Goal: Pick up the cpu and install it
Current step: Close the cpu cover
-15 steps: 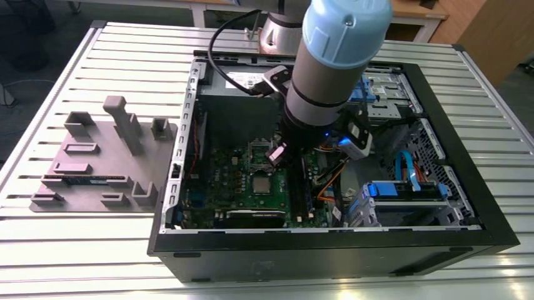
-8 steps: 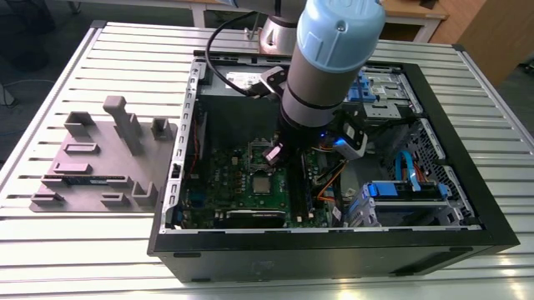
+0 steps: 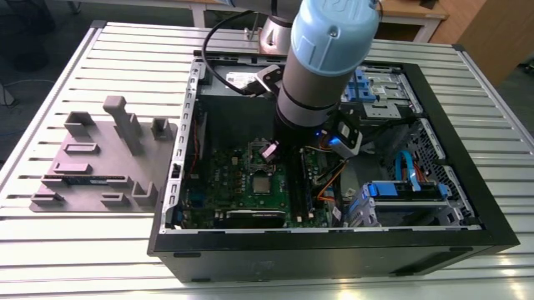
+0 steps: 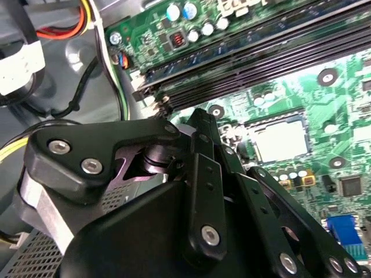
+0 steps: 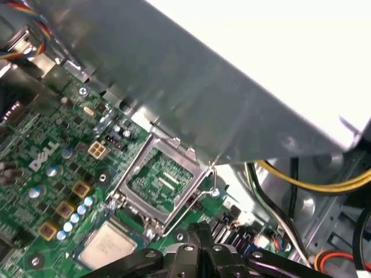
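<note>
The hand (image 3: 269,150) of the single arm is being held low inside the open computer case (image 3: 334,240), which is lying on its side on the slatted worktop (image 3: 100,62). In the first wrist view its fingertips (image 5: 197,233) are being shown pressed together, and nothing is being seen pinched between them. The cpu (image 3: 261,185) is lying flat on the green motherboard (image 3: 219,169) with its shiny face up. It is apart from the hand and is not being touched by it. In both wrist views the cpu (image 5: 107,248) is appearing already seated in its socket, so the placing is being judged as done. The hinged socket frame (image 5: 157,180) is standing raised and is not being closed over the chip. This frame is lying just beside the cpu, on the side nearer to the hand. In the exterior view the cpu is lying past the frame from the hand, toward the case wall closest to that camera. Being square, the cpu is offering no long axis, and its edges are running parallel to the memory slots (image 4: 261,55). A grey parts fixture (image 3: 92,169) is resting on the worktop outside the case, at the exterior view's left.
</note>
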`<state>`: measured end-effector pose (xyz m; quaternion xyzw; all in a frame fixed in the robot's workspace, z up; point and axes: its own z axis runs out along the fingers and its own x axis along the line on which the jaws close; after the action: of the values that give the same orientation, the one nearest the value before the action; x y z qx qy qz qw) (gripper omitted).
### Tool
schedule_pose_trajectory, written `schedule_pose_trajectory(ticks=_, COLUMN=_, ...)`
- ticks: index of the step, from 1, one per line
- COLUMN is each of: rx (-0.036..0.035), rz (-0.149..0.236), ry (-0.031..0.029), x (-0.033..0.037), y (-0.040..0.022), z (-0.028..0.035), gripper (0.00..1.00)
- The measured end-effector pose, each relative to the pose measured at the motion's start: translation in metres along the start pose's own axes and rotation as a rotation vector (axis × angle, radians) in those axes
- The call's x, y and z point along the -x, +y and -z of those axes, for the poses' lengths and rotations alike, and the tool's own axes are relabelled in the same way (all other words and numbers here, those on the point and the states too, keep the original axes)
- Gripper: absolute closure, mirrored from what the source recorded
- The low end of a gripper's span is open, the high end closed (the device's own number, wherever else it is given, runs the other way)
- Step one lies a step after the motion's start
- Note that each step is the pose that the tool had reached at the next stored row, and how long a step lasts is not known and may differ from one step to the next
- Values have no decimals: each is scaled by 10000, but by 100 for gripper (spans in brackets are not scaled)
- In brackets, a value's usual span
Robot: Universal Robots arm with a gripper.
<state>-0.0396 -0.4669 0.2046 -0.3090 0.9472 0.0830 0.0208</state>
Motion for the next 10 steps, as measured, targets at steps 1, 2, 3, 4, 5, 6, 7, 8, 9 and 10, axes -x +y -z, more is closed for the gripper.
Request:
schedule_pose_trajectory(ticks=1, rx=13, rz=0, ry=-10, x=-1, y=8, z=-6, gripper=89)
schedule_pose_trajectory(ticks=2, rx=17, rz=1, ry=-13, x=-4, y=14, z=-12, gripper=89)
schedule_pose_trajectory(ticks=3, rx=19, rz=0, ry=-14, x=-8, y=19, z=-19, gripper=89)
schedule_pose_trajectory(ticks=4, rx=21, rz=0, ry=-15, x=-11, y=25, z=-26, gripper=89)
schedule_pose_trajectory(ticks=5, rx=32, rz=0, ry=-23, x=-12, y=31, z=-32, gripper=89)
schedule_pose_trajectory(ticks=6, rx=56, rz=0, ry=-40, x=-12, y=36, z=-36, gripper=89)
schedule_pose_trajectory(ticks=7, rx=99, rz=2, ry=-71, x=-11, y=41, z=-40, gripper=89)
schedule_pose_trajectory(ticks=8, rx=145, rz=3, ry=-105, x=-10, y=46, z=-44, gripper=89)
schedule_pose_trajectory(ticks=9, rx=165, rz=3, ry=-120, x=-11, y=49, z=-47, gripper=89)
schedule_pose_trajectory(ticks=10, rx=165, rz=3, ry=-121, x=-11, y=50, z=-47, gripper=89)
